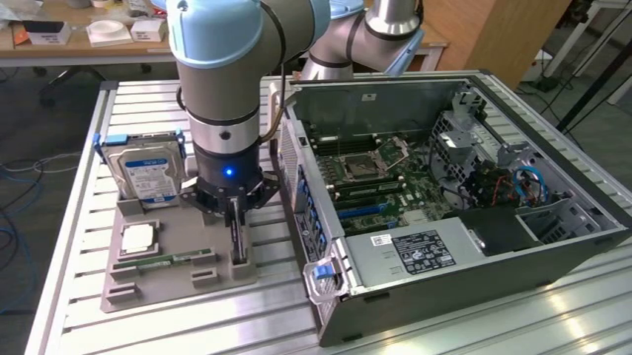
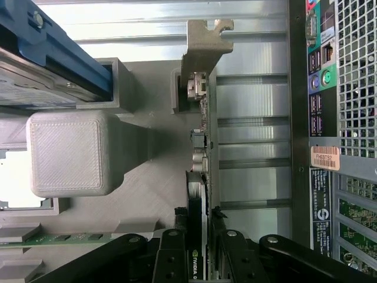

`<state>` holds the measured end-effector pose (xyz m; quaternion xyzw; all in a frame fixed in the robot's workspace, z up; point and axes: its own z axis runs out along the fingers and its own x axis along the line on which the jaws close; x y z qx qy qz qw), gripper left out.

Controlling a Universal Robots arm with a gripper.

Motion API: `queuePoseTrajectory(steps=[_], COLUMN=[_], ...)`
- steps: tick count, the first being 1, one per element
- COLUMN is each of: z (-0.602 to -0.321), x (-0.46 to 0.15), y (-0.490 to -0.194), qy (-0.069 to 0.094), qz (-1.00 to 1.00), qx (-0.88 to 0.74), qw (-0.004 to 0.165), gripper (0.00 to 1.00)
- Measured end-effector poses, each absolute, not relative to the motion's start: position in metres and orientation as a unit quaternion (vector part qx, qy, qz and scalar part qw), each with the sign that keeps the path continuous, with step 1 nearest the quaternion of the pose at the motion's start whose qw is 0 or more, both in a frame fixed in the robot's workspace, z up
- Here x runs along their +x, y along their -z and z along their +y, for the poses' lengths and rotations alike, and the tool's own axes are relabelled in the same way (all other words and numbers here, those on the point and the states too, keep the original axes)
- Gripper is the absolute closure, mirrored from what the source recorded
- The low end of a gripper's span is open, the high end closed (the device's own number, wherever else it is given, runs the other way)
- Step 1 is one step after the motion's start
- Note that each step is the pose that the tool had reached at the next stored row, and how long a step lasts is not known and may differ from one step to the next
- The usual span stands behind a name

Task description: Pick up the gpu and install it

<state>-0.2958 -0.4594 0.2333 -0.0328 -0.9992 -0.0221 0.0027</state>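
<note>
In the exterior view the gpu (image 1: 238,244) is seen on edge in the grey holder (image 1: 158,285), beside the open computer case (image 1: 553,244), straddled by the gripper (image 1: 234,216). Its silver bracket (image 2: 203,53) is shown by the wrist view (edge-on). Whether the card is clamped cannot be told.

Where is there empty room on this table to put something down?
The table is bare along the edge nearest the camera, beside the grey tray and the computer case. Another bare strip lies beyond the hard drive. It is crowded between tray and case, where the gripper sits over the gpu.
</note>
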Motion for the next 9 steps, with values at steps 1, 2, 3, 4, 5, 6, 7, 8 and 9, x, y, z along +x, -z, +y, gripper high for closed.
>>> queuePoseTrajectory(steps=[1, 2, 3, 4, 5, 6, 7, 8, 9], z=[-0.4595, -0.4594, -0.4594, -0.4594, -0.4595, -0.4595, -0.4594, -0.4594, -0.4594], x=[-0.2958, -0.2958, -0.2956, -0.2954, -0.2954, -0.2954, -0.2954, -0.2953, -0.2953], y=[-0.2333, -0.2333, -0.2332, -0.2333, -0.2332, -0.2333, -0.2333, -0.2332, -0.2332], qy=[0.022, 0.022, 0.022, 0.022, 0.022, 0.022, 0.022, 0.022, 0.022], qz=[-0.999, -0.999, -0.999, -0.999, -0.999, -0.999, -0.999, -0.999, -0.999], qx=[-0.033, -0.033, -0.033, -0.033, -0.033, -0.033, -0.033, -0.033, -0.033], qw=[0.003, 0.003, 0.003, 0.003, 0.003, 0.003, 0.003, 0.003, 0.003], gripper=[0.74, 0.74, 0.74, 0.74, 0.74, 0.74, 0.74, 0.74, 0.74])
